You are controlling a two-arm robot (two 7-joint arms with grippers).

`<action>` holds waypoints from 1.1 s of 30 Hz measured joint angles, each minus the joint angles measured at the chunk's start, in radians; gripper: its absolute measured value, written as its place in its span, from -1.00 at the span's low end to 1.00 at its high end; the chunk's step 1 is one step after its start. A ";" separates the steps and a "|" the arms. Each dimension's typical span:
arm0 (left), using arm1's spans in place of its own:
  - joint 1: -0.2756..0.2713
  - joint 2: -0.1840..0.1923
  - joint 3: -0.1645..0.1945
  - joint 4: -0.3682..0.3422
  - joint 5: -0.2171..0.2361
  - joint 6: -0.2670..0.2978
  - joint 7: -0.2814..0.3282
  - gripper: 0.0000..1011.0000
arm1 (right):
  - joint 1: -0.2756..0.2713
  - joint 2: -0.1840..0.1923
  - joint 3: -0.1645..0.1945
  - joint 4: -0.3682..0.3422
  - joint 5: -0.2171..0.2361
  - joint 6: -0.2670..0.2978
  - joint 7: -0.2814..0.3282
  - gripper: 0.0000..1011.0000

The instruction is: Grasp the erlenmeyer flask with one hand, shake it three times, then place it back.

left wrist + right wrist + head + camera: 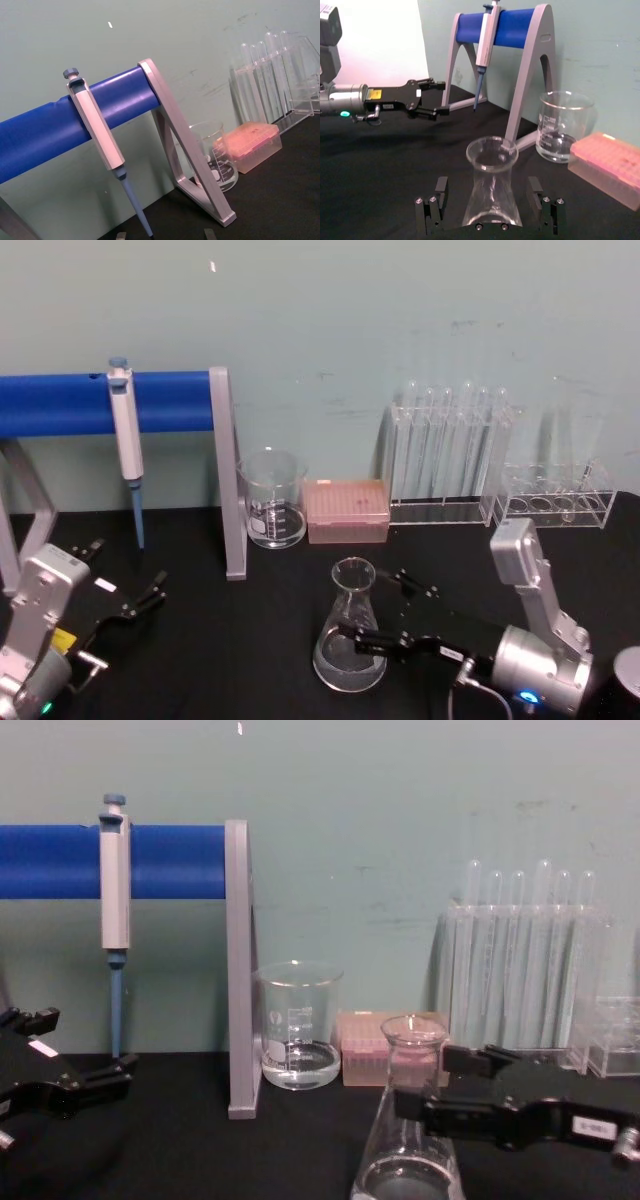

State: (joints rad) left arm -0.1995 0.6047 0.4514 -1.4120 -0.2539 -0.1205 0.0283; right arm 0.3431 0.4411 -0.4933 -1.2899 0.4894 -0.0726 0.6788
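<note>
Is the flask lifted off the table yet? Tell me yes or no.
No: in the head view the erlenmeyer flask stands with its base on the black table, the open right gripper straddling it.

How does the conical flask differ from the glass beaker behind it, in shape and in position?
The erlenmeyer flask is conical, with a wide base and narrow neck; the beaker is straight-sided with printed markings. The flask stands near the front of the black table, between the open fingers of the right gripper; the beaker stands free by the wall, next to the pink box. Both are clear glass, upright, with a little clear liquid inside.
</note>
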 joint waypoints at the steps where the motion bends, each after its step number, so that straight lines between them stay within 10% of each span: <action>1: 0.000 0.000 0.000 0.000 0.000 0.000 0.000 0.98 | -0.012 0.013 0.003 -0.017 0.002 0.006 -0.003 0.98; 14: 0.000 0.000 0.000 0.000 0.000 0.000 0.000 0.98 | -0.124 0.093 0.098 -0.135 0.033 0.047 -0.139 0.98; 22: 0.000 0.000 0.000 0.000 0.000 0.000 0.000 0.98 | -0.153 0.056 0.179 -0.137 -0.030 0.004 -0.316 0.98; 33: 0.000 0.000 0.000 0.000 0.000 0.000 0.000 0.98 | -0.137 0.002 0.198 -0.079 -0.122 0.002 -0.423 0.98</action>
State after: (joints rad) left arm -0.1996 0.6047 0.4513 -1.4119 -0.2539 -0.1205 0.0283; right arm 0.2058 0.4436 -0.2949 -1.3684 0.3677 -0.0705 0.2556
